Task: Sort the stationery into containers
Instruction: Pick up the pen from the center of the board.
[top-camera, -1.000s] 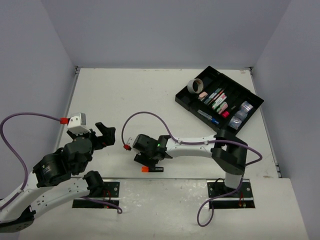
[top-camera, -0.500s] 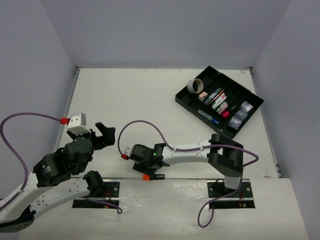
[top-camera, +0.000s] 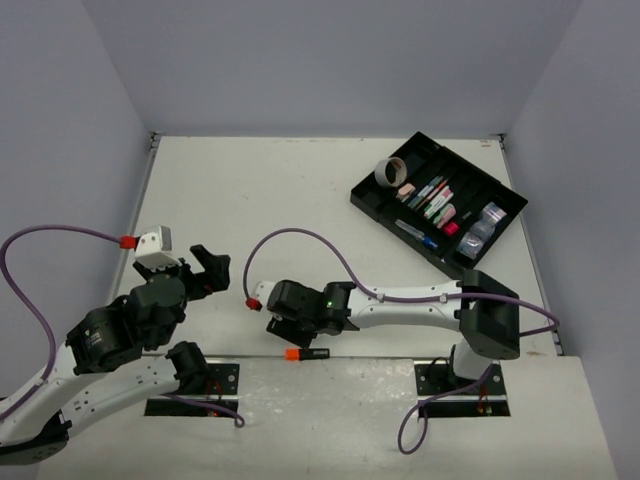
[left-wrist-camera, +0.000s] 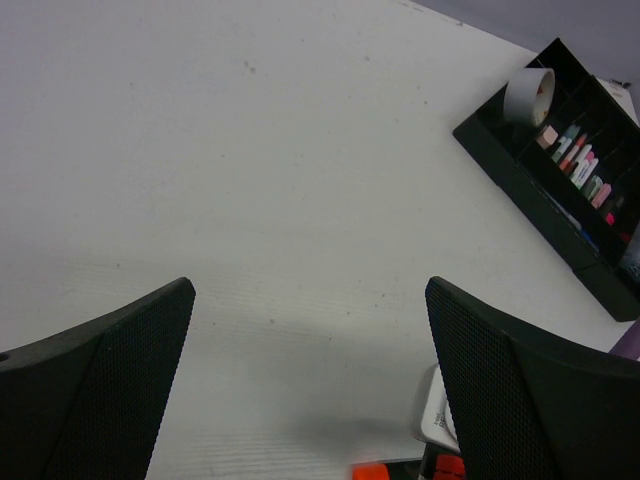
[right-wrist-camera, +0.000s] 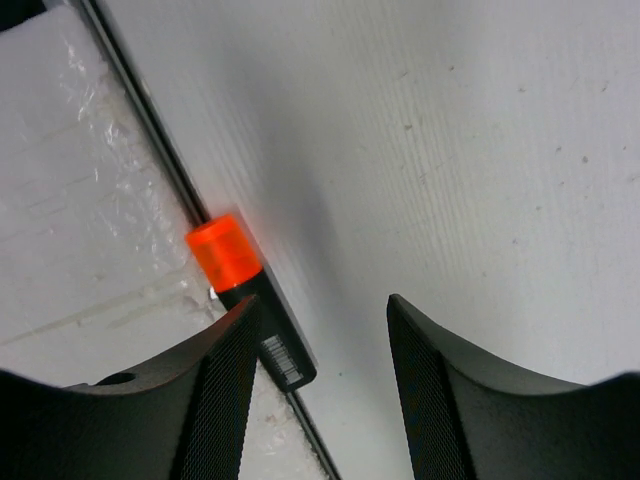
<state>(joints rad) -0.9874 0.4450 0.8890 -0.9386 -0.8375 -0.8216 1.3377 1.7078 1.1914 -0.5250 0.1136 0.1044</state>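
Observation:
A black highlighter (top-camera: 308, 354) with an orange cap (right-wrist-camera: 222, 250) lies along the seam at the table's front edge. My right gripper (top-camera: 300, 335) hangs right over it, open. In the right wrist view the gripper (right-wrist-camera: 320, 370) has its left finger over the highlighter's (right-wrist-camera: 268, 325) black body, and the end of that body lies between the jaws, beside bare table. The black divided tray (top-camera: 368, 197) stands at the far right and holds a grey tape ring (top-camera: 388, 172), pens (top-camera: 432, 195) and shiny cubes (top-camera: 485, 222). My left gripper (top-camera: 205, 268) is open and empty, as the left wrist view (left-wrist-camera: 310, 380) also shows.
A white ledge (right-wrist-camera: 70, 200) runs along the table's front edge, beside the highlighter. The tray (left-wrist-camera: 510, 165) and the tape ring (left-wrist-camera: 528, 95) show at the upper right of the left wrist view. Grey walls enclose the table on three sides.

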